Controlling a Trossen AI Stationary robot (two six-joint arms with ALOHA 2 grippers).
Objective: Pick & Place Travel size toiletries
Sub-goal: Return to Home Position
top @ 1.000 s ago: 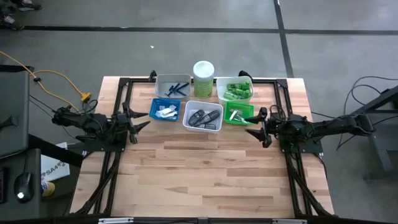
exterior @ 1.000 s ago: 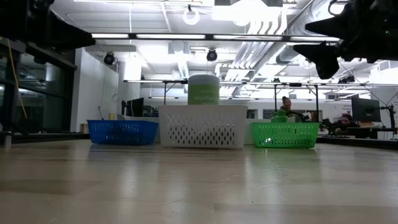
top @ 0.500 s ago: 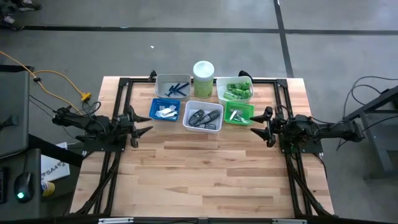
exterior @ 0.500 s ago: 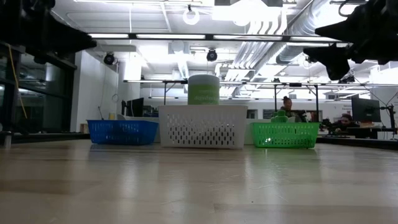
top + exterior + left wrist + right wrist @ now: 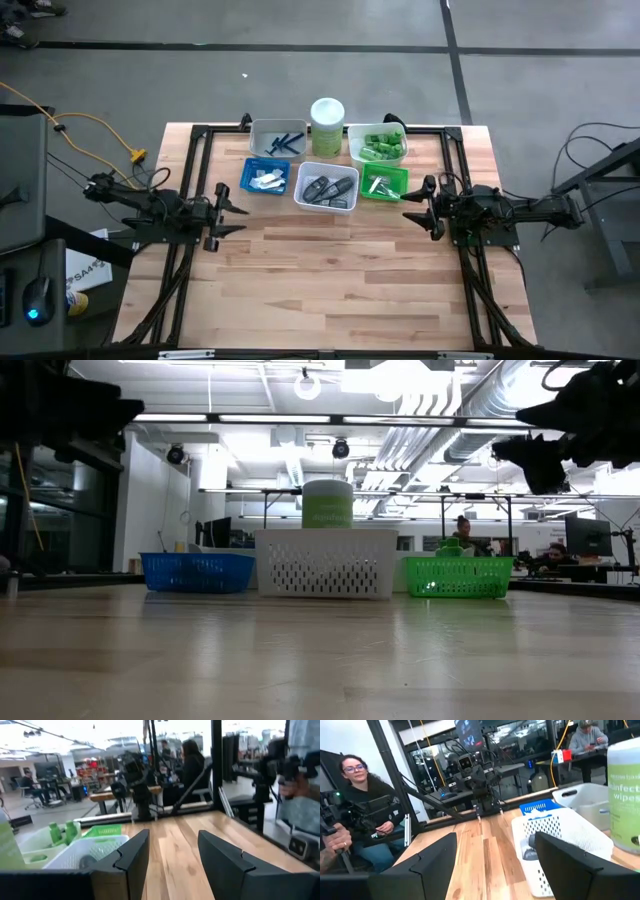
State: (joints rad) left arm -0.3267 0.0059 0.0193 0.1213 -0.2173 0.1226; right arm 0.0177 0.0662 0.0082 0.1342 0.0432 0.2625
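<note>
Two tools hang over the worktop (image 5: 330, 285), both released and carrying nothing. The left tool (image 5: 232, 210) has its two dark fingers (image 5: 131, 857) parted with only bare wood between them. The right tool (image 5: 408, 206) has its fingers (image 5: 427, 865) spread wide. Between the two tools, slightly past their tips toward the far edge, stand five trays and one pale-green wipes canister (image 5: 327, 122) with a white lid. All the travel toiletries lie in those trays. The blue tray (image 5: 195, 573) is nearest the left tool, close ahead of its tips, and holds pale clear packets (image 5: 266, 180). The green tray (image 5: 457, 576) sits just beside the right tool's tips and holds silver nail clippers (image 5: 380, 185). Midway between the tools is the perforated white tray (image 5: 325, 563) with dark grey oval cases (image 5: 325, 188), seemingly three. Farther from both tools, the grey tray (image 5: 260, 130) with thin blue razors (image 5: 286, 142) stands on the left tool's side of the canister. The second white tray (image 5: 351, 146) with green tubes (image 5: 378, 146) stands on the right tool's side. The packets, clippers, razors and tubes are too small to count.
</note>
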